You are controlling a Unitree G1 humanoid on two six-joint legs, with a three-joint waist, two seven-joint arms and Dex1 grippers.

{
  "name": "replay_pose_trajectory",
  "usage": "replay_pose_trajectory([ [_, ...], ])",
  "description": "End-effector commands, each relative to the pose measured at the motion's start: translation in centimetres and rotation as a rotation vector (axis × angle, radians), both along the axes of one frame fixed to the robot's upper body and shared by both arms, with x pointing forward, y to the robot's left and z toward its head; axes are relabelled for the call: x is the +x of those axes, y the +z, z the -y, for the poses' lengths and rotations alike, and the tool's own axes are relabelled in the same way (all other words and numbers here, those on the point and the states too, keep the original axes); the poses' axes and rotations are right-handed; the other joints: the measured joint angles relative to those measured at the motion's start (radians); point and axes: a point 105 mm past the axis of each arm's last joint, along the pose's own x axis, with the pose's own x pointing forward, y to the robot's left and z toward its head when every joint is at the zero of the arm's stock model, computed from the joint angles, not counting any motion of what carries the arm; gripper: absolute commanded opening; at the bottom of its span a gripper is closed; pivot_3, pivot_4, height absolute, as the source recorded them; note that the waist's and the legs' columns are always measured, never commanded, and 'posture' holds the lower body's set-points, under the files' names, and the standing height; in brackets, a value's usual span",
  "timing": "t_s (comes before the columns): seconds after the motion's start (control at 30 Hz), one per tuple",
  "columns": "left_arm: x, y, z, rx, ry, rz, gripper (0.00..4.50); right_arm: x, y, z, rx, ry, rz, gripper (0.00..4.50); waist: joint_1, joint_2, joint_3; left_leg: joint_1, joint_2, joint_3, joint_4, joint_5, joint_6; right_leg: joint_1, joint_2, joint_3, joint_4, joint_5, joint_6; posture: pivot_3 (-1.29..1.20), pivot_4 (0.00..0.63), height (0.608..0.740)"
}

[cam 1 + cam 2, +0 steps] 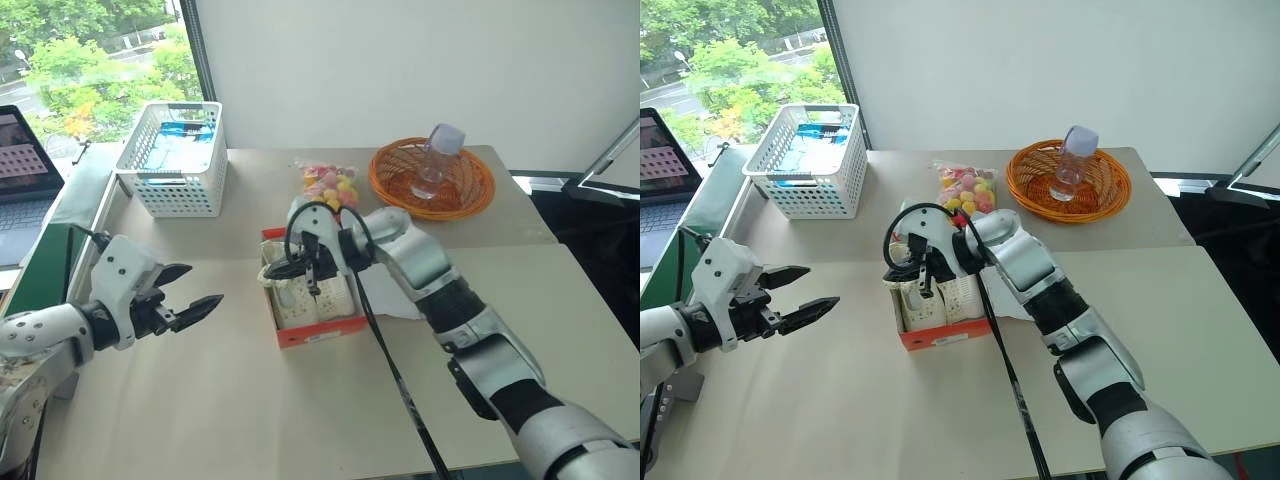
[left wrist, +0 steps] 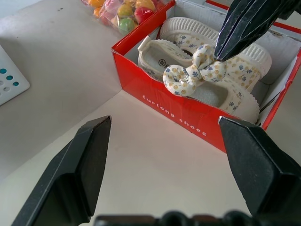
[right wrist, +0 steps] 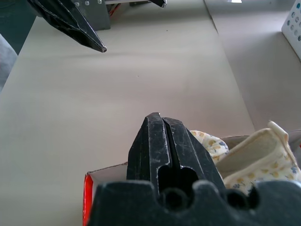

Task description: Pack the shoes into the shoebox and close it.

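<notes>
The red-orange shoebox point(image 1: 318, 334) stands open on the table in front of me. Both cream shoes point(image 2: 165, 55) lie side by side inside it; the nearer one carries a flowered bow point(image 2: 195, 75). My right gripper point(image 2: 220, 52) is shut with nothing between its fingers point(image 3: 162, 141), and its tip hovers over the box right at the bow. A white flap point(image 1: 385, 293), partly hidden under my right arm, lies beside the box. My left gripper point(image 1: 203, 285) is open and holds nothing, a short way to the left of the box and pointing at it.
A white lattice basket point(image 1: 175, 165) stands at the back left. A bag of coloured sweets point(image 1: 330, 185) lies just behind the box. An orange wicker basket point(image 1: 470, 190) with a clear bottle point(image 1: 438, 158) sits at the back right. A laptop point(image 1: 22, 165) is off the table's left edge.
</notes>
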Motion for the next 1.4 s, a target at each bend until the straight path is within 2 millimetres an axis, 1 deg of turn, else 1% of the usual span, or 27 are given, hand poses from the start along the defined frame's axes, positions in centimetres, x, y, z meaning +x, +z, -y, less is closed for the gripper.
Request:
replay_pose_trajectory([
  [0.03,-0.4,1.3,0.1,0.026,-0.003,0.062,3.86,1.1,1.1,-1.0,0.027,-0.008,0.068,0.04,-0.001,0.0,0.0,0.0,0.0,0.0,0.0,0.0,0.0,0.0,0.0,0.0,0.0,0.0,0.0,0.0,0.15,0.74],
  [0.1,-0.5,1.2,0.1,0.026,0.001,0.061,3.86,2.0,0.8,-1.3,0.025,-0.032,0.083,0.04,-0.003,0.0,0.0,0.0,0.0,0.0,0.0,0.0,0.0,0.0,0.0,0.0,0.0,0.0,0.0,0.0,0.15,0.74],
  [0.2,-0.6,1.2,0.1,0.025,0.008,0.06,3.86,2.9,-0.5,-1.6,0.016,-0.062,0.072,0.04,-0.004,0.0,0.0,0.0,0.0,0.0,0.0,0.0,0.0,0.0,0.0,0.0,0.001,0.0,0.0,0.0,0.15,0.74],
  [0.27,-0.7,1.2,0.1,0.025,0.011,0.061,3.86,3.5,-1.3,-1.5,0.001,-0.083,0.074,0.04,-0.007,0.0,0.0,0.0,0.0,0.0,0.0,0.0,0.0,0.0,0.0,0.0,0.0,0.0,0.0,0.0,0.15,0.74],
  [0.33,-0.8,1.2,0.1,0.025,0.014,0.06,3.86,4.5,-2.4,-1.2,-0.035,-0.129,0.105,0.04,-0.007,0.0,0.0,0.0,0.0,0.0,0.0,0.0,0.0,0.0,0.0,0.0,0.0,0.0,0.0,0.0,0.15,0.74],
  [0.4,-0.8,1.2,0.1,0.027,0.016,0.059,3.86,4.9,-3.2,-0.9,-0.06,-0.142,0.125,0.04,-0.009,0.0,0.0,0.0,0.0,0.0,0.0,0.0,0.0,0.0,0.0,0.0,0.001,0.0,0.0,0.0,0.15,0.74],
  [0.47,-0.9,1.2,0.0,0.027,0.019,0.058,3.86,5.2,-3.7,-0.8,-0.078,-0.146,0.137,0.04,-0.012,0.0,0.0,0.0,0.0,0.0,0.0,0.0,0.0,0.0,0.0,0.0,0.001,0.0,0.0,0.0,0.15,0.74],
  [0.6,-0.9,1.2,-0.2,0.033,0.029,0.058,3.86,5.2,-5.8,0.1,-0.151,-0.146,0.167,0.04,-0.02,0.0,0.0,0.0,0.0,0.0,0.0,0.0,0.0,0.0,0.0,0.0,0.001,0.0,0.0,0.0,0.15,0.74],
  [0.73,-0.9,1.2,-0.1,0.034,0.026,0.057,3.86,5.3,-7.0,0.7,-0.198,-0.145,0.195,0.04,-0.018,0.0,0.0,0.001,0.0,0.0,0.0,0.0,0.0,0.0,0.0,0.0,0.002,0.0,0.0,0.0,0.15,0.74],
  [0.93,-0.5,1.2,0.0,0.039,0.012,0.06,3.86,5.3,-8.8,1.9,-0.356,-0.082,0.362,0.04,-0.017,0.0,0.0,0.003,0.0,-0.001,0.0,0.0,-0.001,0.004,0.0,0.0,0.001,0.0,0.0,0.0,0.15,0.74],
  [1.0,-0.4,1.2,0.2,0.04,0.004,0.061,3.86,5.1,-9.1,2.1,-0.381,-0.06,0.393,0.04,-0.015,0.0,0.0,0.006,0.0,-0.001,0.0,0.0,-0.001,0.006,-0.001,0.0,0.001,0.0,0.0,0.0,0.15,0.74],
  [1.13,-0.2,1.1,0.5,0.042,-0.016,0.06,3.86,4.5,-8.6,2.0,-0.378,-0.017,0.43,0.04,-0.008,0.0,0.0,0.009,-0.001,-0.001,0.0,0.0,-0.001,0.01,-0.001,0.0,0.0,0.0,0.0,0.0,0.15,0.74],
  [1.23,0.2,1.1,0.7,0.043,-0.028,0.06,3.86,3.6,-7.1,1.7,-0.316,-0.003,0.39,0.04,-0.001,0.0,0.0,0.009,-0.001,-0.001,0.0,0.0,-0.001,0.009,-0.001,0.0,0.0,0.0,0.0,0.0,0.15,0.74],
  [1.33,0.6,1.1,0.9,0.04,-0.046,0.059,3.86,3.0,-4.6,1.6,-0.223,-0.022,0.318,0.04,0.003,0.0,0.0,0.008,-0.001,-0.001,0.0,0.0,-0.001,0.009,-0.001,0.0,0.0,0.0,0.0,0.0,0.15,0.74],
  [1.37,0.7,1.1,1.0,0.04,-0.058,0.054,3.86,2.5,-2.9,1.7,-0.171,-0.029,0.271,0.04,0.005,0.0,0.0,0.008,-0.001,-0.001,0.0,0.0,-0.001,0.009,-0.001,0.0,0.0,0.0,0.0,0.0,0.15,0.74],
  [1.4,0.7,1.0,1.1,0.04,-0.067,0.05,3.86,2.0,-1.8,1.8,-0.139,-0.029,0.239,0.04,0.007,0.0,0.0,0.008,-0.001,-0.001,0.0,0.0,-0.001,0.009,-0.001,0.0,0.001,0.0,0.0,0.0,0.15,0.74],
])
